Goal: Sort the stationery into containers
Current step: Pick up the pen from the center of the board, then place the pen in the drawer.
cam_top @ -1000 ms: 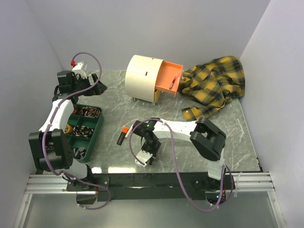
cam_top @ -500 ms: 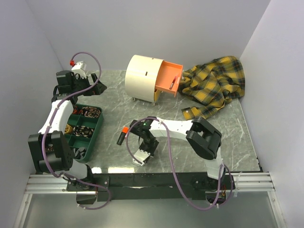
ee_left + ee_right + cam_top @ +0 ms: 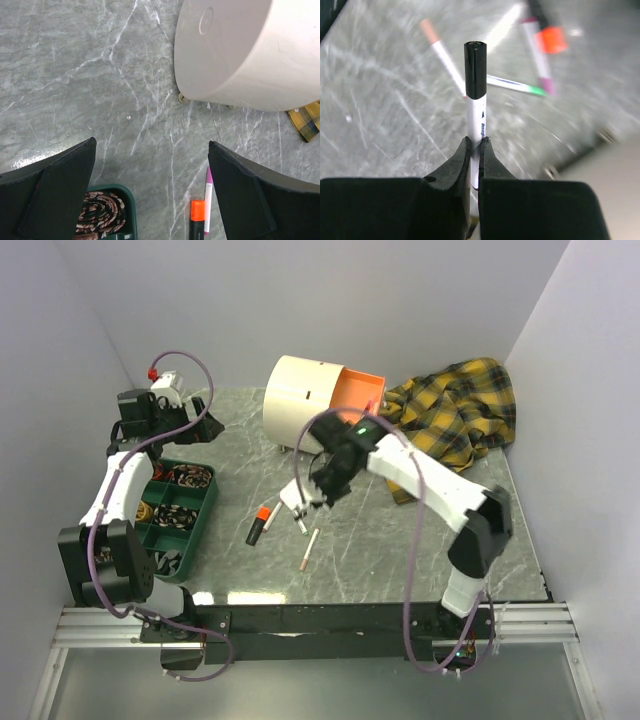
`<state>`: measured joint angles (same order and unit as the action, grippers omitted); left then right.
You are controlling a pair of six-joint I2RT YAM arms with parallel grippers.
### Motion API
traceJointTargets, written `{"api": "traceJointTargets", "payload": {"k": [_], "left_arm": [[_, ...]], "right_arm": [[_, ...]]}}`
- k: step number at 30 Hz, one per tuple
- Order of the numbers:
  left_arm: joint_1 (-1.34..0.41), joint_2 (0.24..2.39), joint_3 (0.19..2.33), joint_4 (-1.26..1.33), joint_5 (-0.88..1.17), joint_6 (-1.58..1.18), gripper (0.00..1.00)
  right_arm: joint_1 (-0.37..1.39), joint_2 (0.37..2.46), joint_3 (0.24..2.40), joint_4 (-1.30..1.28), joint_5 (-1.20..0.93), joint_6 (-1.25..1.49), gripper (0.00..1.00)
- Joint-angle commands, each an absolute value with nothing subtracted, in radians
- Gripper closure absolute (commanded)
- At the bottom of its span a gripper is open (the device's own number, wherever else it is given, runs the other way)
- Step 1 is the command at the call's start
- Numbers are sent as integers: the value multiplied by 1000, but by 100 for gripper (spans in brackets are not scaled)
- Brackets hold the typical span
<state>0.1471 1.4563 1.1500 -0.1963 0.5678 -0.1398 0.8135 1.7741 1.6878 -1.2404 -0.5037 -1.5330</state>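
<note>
Firmly, right end effector (image 3: 475,144) pinches a black-capped white pen (image 3: 476,112)

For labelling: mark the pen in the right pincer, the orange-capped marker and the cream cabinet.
pen (image 3: 476,112), right wrist, white barrel.
orange-capped marker (image 3: 197,211), left wrist, orange cap.
cream cabinet (image 3: 300,390), top external, rounded top.
</note>
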Motion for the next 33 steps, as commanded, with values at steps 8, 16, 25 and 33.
{"api": "traceJointTargets", "payload": {"k": [8, 16, 25, 33], "left_arm": [[152, 1381, 1149, -199, 581, -110, 0], [160, 1385, 1155, -184, 594, -126, 1], [169, 1390, 1149, -176, 604, -144, 1], [175, 1396, 1143, -176, 603, -143, 1]], "right_arm": [[562, 1534, 1706, -512, -845, -365, 100], [378, 1535, 1700, -215, -661, 69, 100], [255, 1618, 1670, -152, -563, 298, 100], [253, 1735, 1739, -181, -461, 256, 100]]}}
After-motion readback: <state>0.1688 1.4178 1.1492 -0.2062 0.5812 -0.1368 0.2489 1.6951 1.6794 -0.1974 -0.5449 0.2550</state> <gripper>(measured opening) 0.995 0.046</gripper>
